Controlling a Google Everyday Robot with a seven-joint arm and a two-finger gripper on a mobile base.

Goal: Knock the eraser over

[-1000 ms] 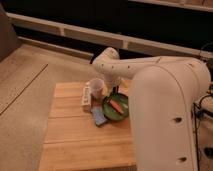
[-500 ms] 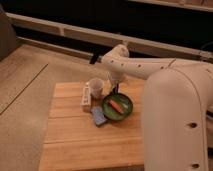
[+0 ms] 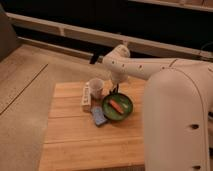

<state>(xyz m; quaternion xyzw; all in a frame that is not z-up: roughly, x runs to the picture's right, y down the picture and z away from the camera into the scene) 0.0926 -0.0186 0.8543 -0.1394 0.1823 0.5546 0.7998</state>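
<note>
over the wooden table [image 3: 75,145], tool [image 3: 114,90] between cup [image 3: 96,88] and green bowl [image 3: 129,103], cannot tell its grip state

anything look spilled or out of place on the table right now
Nothing stands out. The white cup is upright, the white block lies beside it, the orange piece sits inside the green bowl, and the blue item rests at the bowl's near-left edge. The gripper hangs between cup and bowl.

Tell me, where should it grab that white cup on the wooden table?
Probably by the rim, from above: the white cup stands upright, mouth open, with a white oblong block close on one side and the green bowl on the other. The end effector hangs just beside it, over the bowl's far rim.
</note>
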